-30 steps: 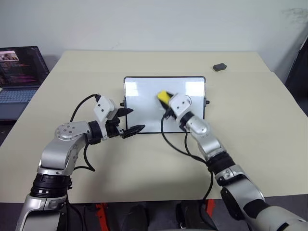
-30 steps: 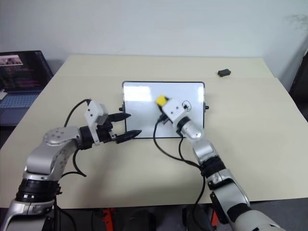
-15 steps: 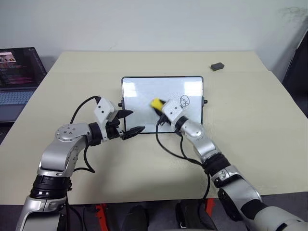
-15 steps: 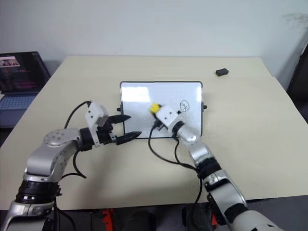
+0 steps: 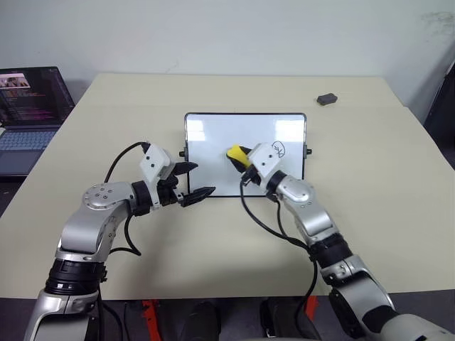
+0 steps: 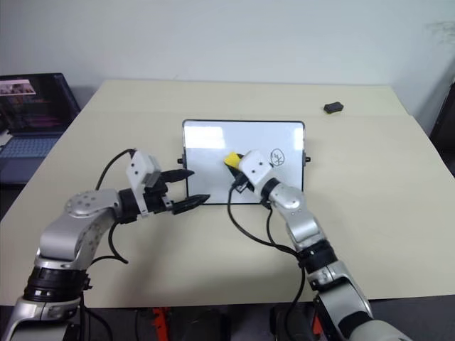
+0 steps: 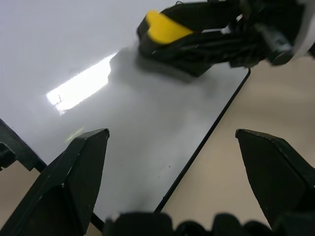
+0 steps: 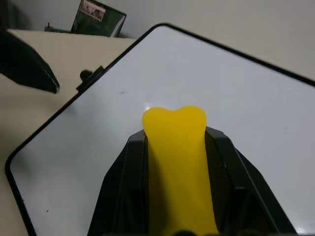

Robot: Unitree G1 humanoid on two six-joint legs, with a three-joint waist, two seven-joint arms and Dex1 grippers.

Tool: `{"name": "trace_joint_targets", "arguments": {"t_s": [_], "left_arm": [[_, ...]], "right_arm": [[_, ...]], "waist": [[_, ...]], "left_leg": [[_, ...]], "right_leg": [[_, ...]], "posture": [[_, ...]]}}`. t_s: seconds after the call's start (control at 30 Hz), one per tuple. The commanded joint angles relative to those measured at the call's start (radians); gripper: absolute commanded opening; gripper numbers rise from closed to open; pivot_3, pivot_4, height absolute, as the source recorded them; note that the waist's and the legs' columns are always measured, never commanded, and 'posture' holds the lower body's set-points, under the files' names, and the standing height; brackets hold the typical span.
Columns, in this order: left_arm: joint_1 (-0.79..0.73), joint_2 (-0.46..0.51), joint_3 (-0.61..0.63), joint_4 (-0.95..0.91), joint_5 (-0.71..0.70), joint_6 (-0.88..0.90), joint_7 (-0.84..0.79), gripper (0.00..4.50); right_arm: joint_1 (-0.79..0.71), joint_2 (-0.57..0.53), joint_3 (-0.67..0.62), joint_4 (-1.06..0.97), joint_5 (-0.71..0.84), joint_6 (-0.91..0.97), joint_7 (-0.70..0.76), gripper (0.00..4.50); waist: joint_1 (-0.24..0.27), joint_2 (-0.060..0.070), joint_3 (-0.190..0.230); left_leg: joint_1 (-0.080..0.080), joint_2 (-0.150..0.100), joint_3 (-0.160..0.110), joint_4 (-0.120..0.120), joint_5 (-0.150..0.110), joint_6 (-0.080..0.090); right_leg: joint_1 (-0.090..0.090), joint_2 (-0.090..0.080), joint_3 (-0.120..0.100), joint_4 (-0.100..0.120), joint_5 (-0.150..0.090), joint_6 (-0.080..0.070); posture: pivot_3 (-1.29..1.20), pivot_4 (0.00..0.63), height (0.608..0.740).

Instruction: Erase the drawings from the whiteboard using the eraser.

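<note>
Yellow eraser (image 5: 235,155): clamped in my right gripper (image 5: 242,159), on the whiteboard (image 5: 213,138). Left gripper (image 5: 196,180): jaws wide, at board's left edge. One drawing (image 5: 279,149) remains.

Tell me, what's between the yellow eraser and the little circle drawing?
My right gripper. In the right eye view, the eraser sits left of the circled drawing, with the gripper between them.

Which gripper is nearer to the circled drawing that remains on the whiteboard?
Right. The right gripper, shut on the eraser, is over the whiteboard just beside the circled drawing. The left gripper is open at the board's opposite corner.
</note>
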Motion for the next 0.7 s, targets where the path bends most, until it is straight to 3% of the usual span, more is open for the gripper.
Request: {"name": "trace_joint_targets", "arguments": {"t_s": [0.03,0.13,0.37,0.7], "left_arm": [[0.002,-0.01,0.021,-0.056,-0.021,-0.001,0.009,4.5],[-0.001,-0.028,0.02,-0.071,-0.031,0.004,0.017,4.5],[-0.047,-0.088,-0.017,-0.1,-0.038,0.014,0.037,4.5],[-0.088,-0.136,-0.061,-0.089,-0.027,0.002,0.033,4.5]], "right_arm": [[0.058,-0.056,-0.03,-0.22,0.059,0.152,0.048,1.16],[0.13,-0.126,-0.063,-0.365,0.107,0.268,0.08,1.16],[0.339,-0.277,-0.146,-0.54,0.177,0.364,0.116,1.16],[0.463,-0.306,-0.199,-0.557,0.17,0.322,0.053,1.15]], "waist": [[0.006,0.0,0.0],[0.014,0.0,0.0],[0.018,0.0,0.0],[0.015,0.0,0.0]], "left_leg": [[-0.002,0.0,0.0,0.0,0.0,0.0],[-0.012,-0.001,0.0,0.002,0.0,0.0],[-0.012,-0.001,0.0,0.002,0.0,0.0],[-0.01,-0.001,0.001,0.003,0.0,0.0]], "right_leg": [[-0.001,0.0,0.0,-0.001,0.0,0.0],[-0.011,-0.001,0.0,0.001,0.0,0.0],[-0.011,-0.001,0.0,0.001,0.0,0.0],[-0.011,0.001,0.001,0.002,0.0,0.0]], "posture": [[0.0,0.15,0.74],[0.0,0.15,0.74],[0.0,0.15,0.74],[0.0,0.15,0.74]]}}
